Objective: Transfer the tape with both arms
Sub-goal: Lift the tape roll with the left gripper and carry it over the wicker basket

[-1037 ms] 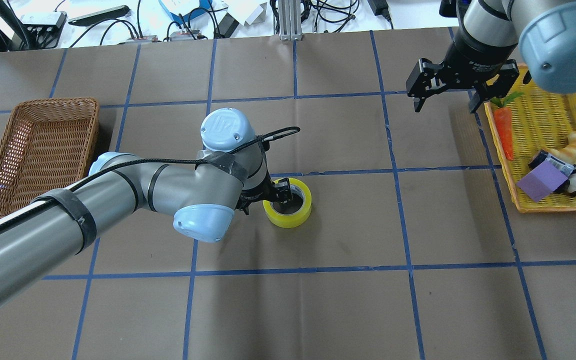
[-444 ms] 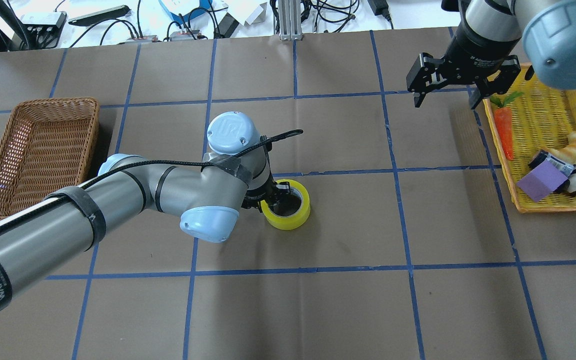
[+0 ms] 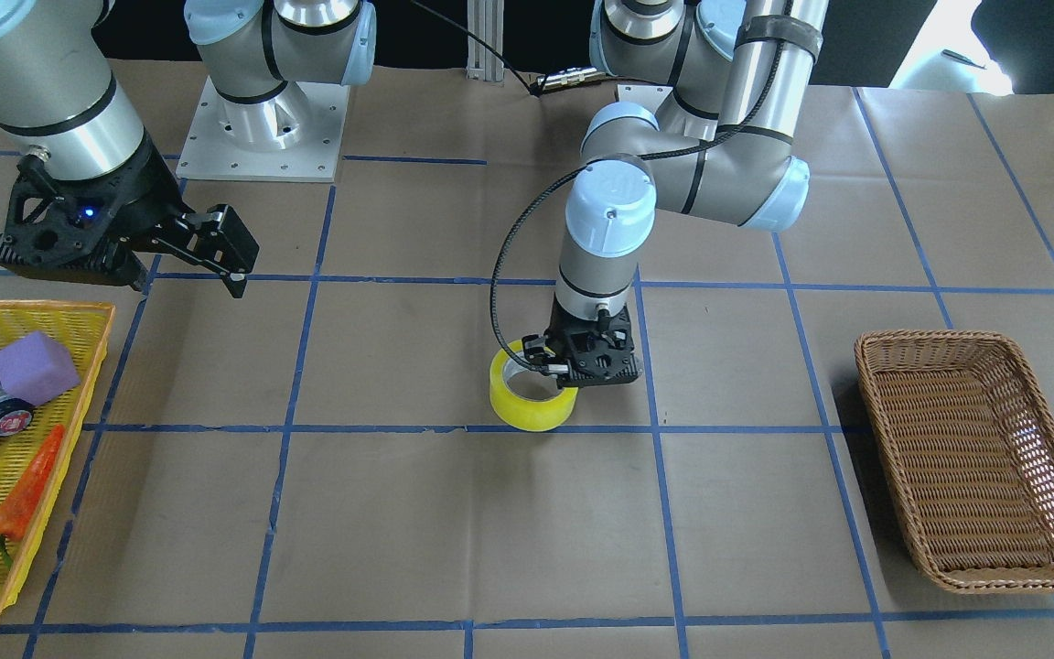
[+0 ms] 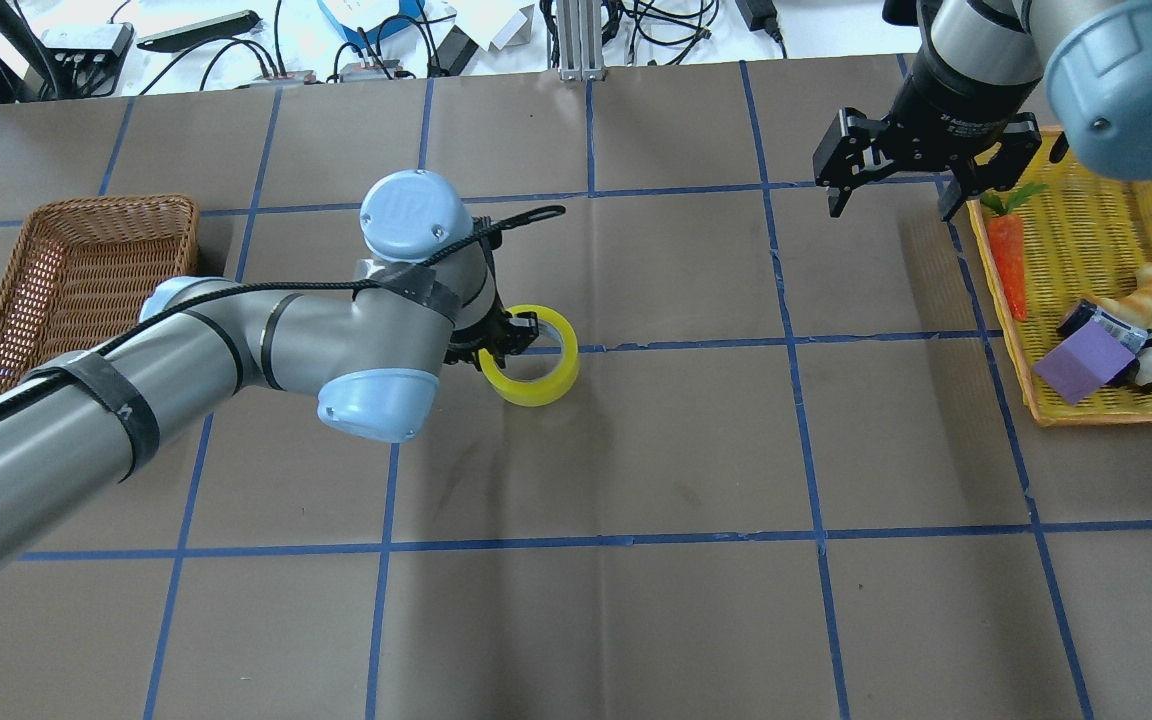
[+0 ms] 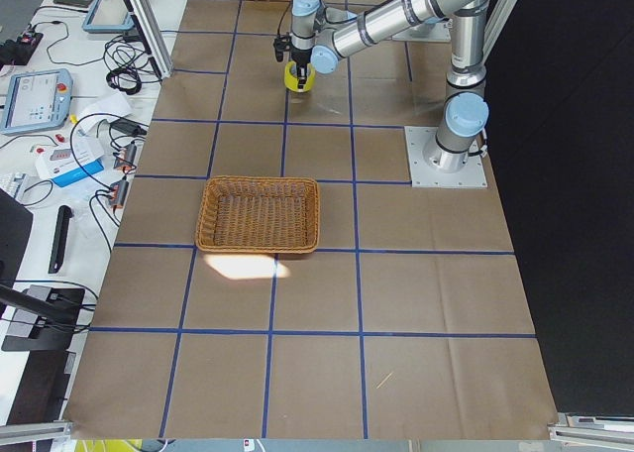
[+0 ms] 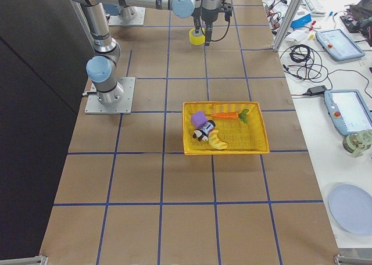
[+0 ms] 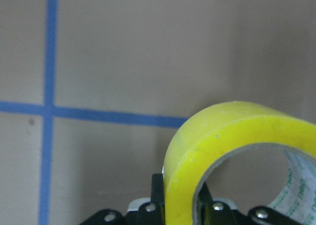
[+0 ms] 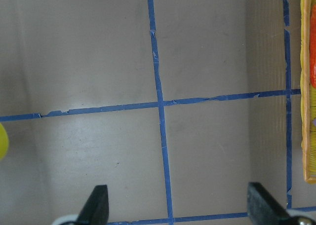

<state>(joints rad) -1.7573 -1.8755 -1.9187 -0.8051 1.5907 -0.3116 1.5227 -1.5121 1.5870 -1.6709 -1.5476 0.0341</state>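
Left claw (image 3: pixel 553 369) points straight down and is pinched on the tape (image 3: pixel 532 407). One finger sits inside the ring and the other outside, closed onto the yellow wall. The wrist view shows the wall (image 7: pixel 222 131) clamped tight between the two finger pads (image 7: pixel 157 193), with no gap on either side. The grip is on the part of the ring that faces the wicker basket (image 4: pixel 86 290). The roll hangs from the claw with its open face upward, and the whitish core shows inside the ring. Brown table and a blue grid line are visible through the hole from overhead (image 4: pixel 536 392). Cannot tell whether the roll's lower edge touches the table (image 4: pixel 636 620) or clears it. The tape is well apart from the wicker basket, out toward mid-table. Right claw (image 4: pixel 891 200) is much farther from the basket, beyond the tape. Its fingers are spread wide with nothing between them, and its own camera shows only bare table and grid lines between the two tips (image 8: pixel 177 210). It hangs above the table, touching nothing, just beside the yellow tray (image 4: pixel 1116 417), which lies at the end of the table opposite the basket. The tray holds a carrot (image 4: pixel 1009 265), a purple block (image 4: pixel 1076 365) and other small items.
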